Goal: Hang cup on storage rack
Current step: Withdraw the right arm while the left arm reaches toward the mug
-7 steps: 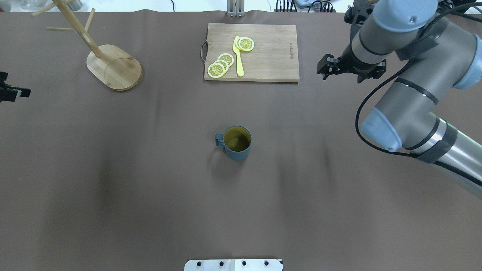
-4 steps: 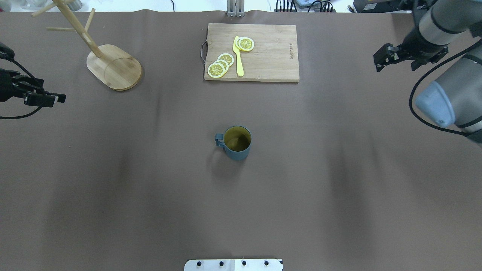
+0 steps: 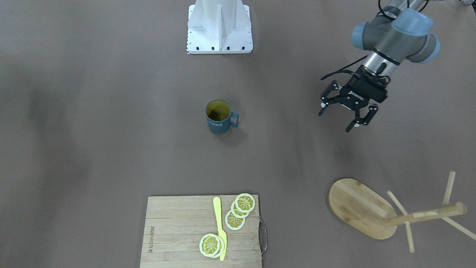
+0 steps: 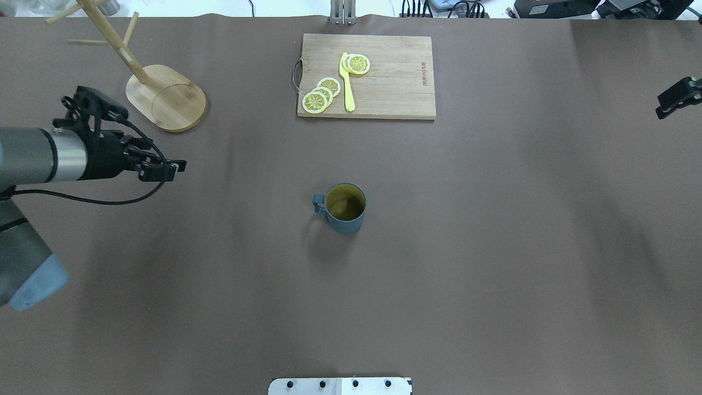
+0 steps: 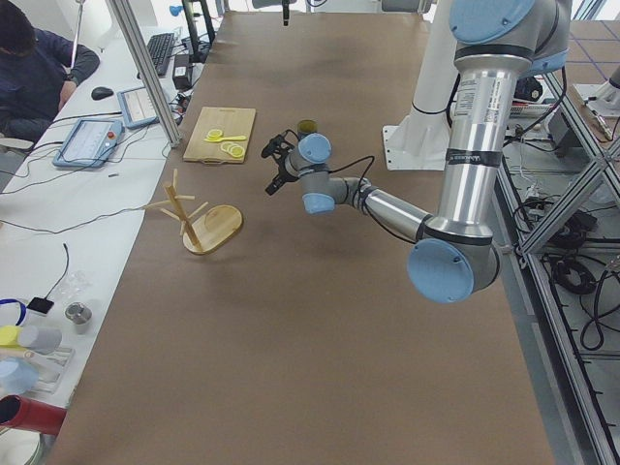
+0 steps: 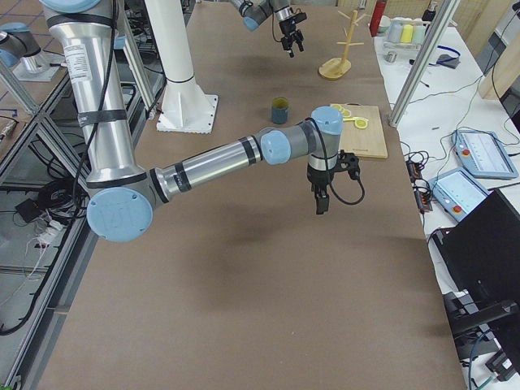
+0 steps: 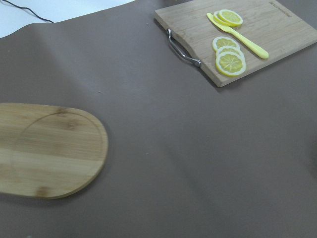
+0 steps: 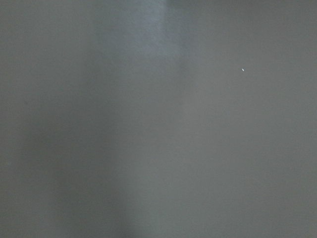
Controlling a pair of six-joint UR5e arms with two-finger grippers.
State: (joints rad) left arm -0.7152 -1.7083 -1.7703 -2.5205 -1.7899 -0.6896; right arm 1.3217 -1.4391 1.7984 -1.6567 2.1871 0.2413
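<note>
Only the front view shows us the white "HOME" lettering on the cup (image 3: 219, 120). From overhead we look down into its yellow-olive inside instead. The left wrist view takes in the base of the rack (image 7: 49, 148) and the board (image 7: 287, 27) with its lemon slices (image 7: 230, 62) and knife (image 7: 240, 37), but not the cup. The right wrist view gives us only brown worktop (image 8: 158, 119).

The left gripper (image 3: 334, 121) hangs above the worktop near the rack, on the cup's left. Its jaws are spread wide, holding and touching nothing. Of the right gripper (image 4: 677, 99) we see just a piece at the overhead view's edge, but it is wide open too.

The dark blue-grey cup stands upright mid-worktop, with its handle toward the robot's left. It is well apart from both grippers and from the rack at the far left corner.
</note>
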